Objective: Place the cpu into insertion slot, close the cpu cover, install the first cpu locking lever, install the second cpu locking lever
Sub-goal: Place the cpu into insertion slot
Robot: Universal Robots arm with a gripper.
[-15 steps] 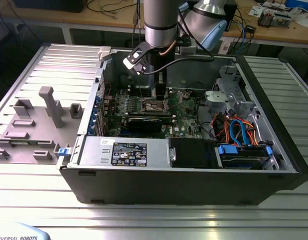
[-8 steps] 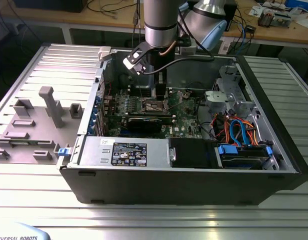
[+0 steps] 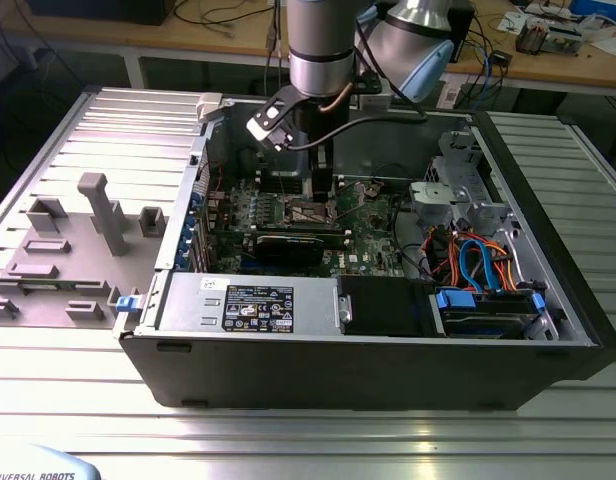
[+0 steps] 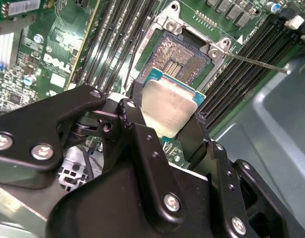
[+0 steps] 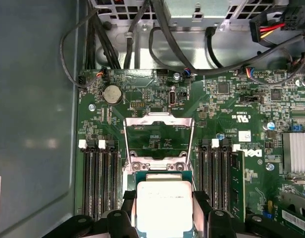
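Near one edge of the slot (image 4: 179,57), the gripper (image 4: 167,119) held the cpu (image 4: 168,104) tight by two sides, up off the board (image 5: 222,106), with the cover (image 5: 158,119) tipped open and free room around it.

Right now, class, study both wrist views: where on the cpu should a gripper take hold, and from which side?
By two opposite edges, coming from above: the cpu is thin, flat and square, metal top up, and the gripper holds it that way.
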